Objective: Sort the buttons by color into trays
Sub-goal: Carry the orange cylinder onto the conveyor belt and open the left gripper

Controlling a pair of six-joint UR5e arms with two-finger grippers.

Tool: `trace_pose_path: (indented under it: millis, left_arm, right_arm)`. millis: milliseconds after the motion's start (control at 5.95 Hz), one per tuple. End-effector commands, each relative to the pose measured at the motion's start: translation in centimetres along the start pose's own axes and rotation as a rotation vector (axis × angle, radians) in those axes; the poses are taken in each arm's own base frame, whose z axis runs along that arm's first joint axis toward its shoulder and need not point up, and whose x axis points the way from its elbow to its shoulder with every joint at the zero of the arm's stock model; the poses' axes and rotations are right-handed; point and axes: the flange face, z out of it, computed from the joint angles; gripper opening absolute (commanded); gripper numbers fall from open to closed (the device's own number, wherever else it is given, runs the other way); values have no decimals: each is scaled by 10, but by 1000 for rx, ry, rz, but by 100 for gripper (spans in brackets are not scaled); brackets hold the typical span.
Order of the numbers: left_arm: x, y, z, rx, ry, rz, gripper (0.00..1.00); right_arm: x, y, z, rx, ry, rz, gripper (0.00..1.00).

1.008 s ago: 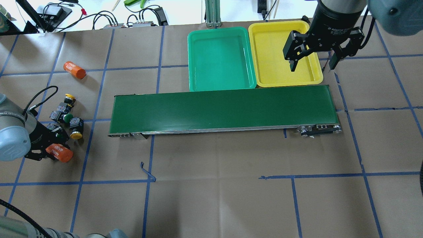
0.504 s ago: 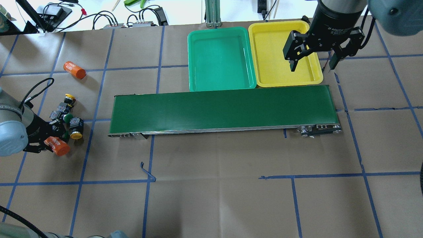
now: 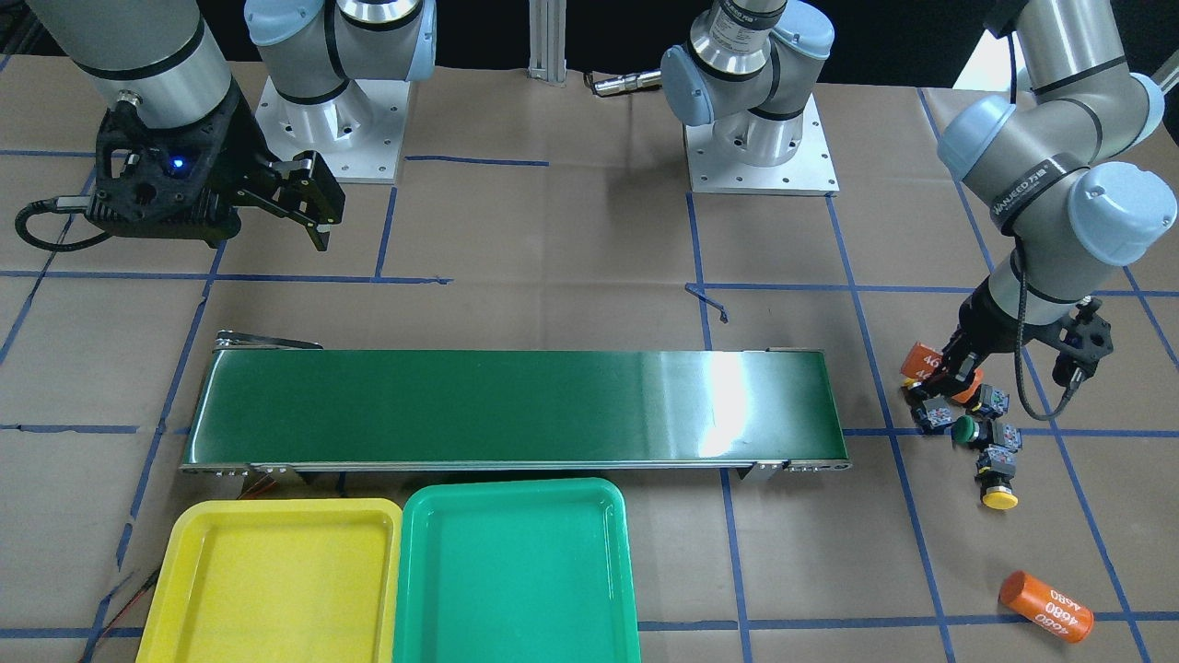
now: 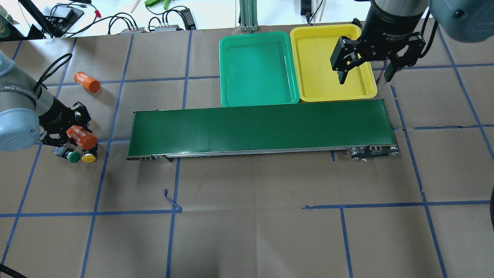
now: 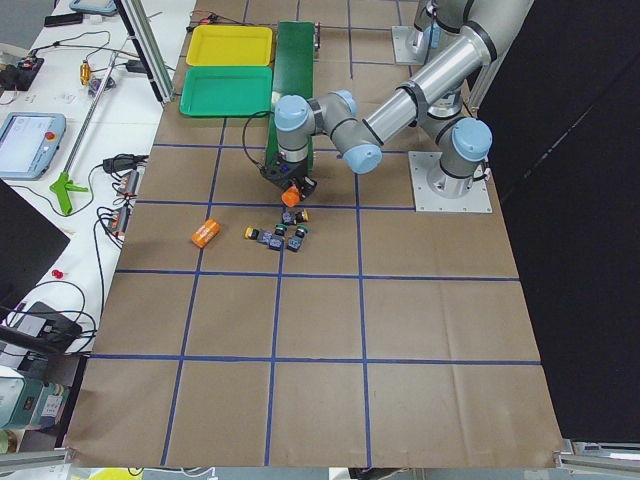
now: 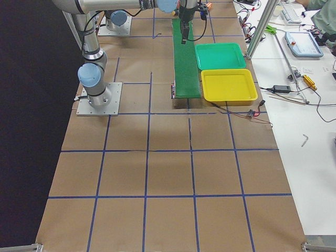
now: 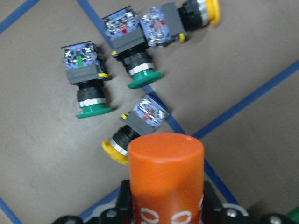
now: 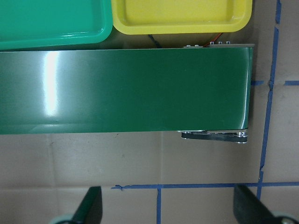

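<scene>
Table point(image 4: 247, 231): brown paper with a blue tape grid.
Conveyor belt point(image 4: 262, 125): dark green, lying across the middle.
Trays: green tray point(image 4: 254, 69) and yellow tray point(image 4: 316, 58) side by side, just behind the belt.
Right gripper point(image 4: 364, 79): fingers spread wide, hanging high over the belt.
Left gripper point(image 4: 77, 135): clamped on an orange cylinder point(image 7: 166, 177).
Buttons point(image 7: 133, 51): four, clustered on the paper under the left gripper, well apart from the trays.

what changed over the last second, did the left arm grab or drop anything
The left gripper closed on an orange cylinder and carried it away from the robot's base; it now hangs over the buttons. Nothing was let go. The right gripper stayed open high over the belt; buttons, green tray, conveyor belt and the other orange cylinder did not visibly move.
</scene>
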Motion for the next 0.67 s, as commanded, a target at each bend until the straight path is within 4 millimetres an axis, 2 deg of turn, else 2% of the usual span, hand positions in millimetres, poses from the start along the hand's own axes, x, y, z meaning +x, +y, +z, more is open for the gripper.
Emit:
trace_pose_path:
  millis: [0, 168, 336, 504]
  left_arm:
    - [69, 41, -30, -15, -2, -163, 25]
    - [92, 71, -25, -24, -13, -206, 24]
    - [111, 97, -12, -40, -29, -269, 24]
    - [120, 120, 4, -57, -60, -272, 24]
  right_arm:
    - [0, 0, 0, 1, -2, -2, 100]
    - [-1, -1, 1, 1, 0, -64, 100]
    - [-2, 0, 2, -4, 0, -203, 100]
    - [-2, 2, 6, -10, -1, -233, 100]
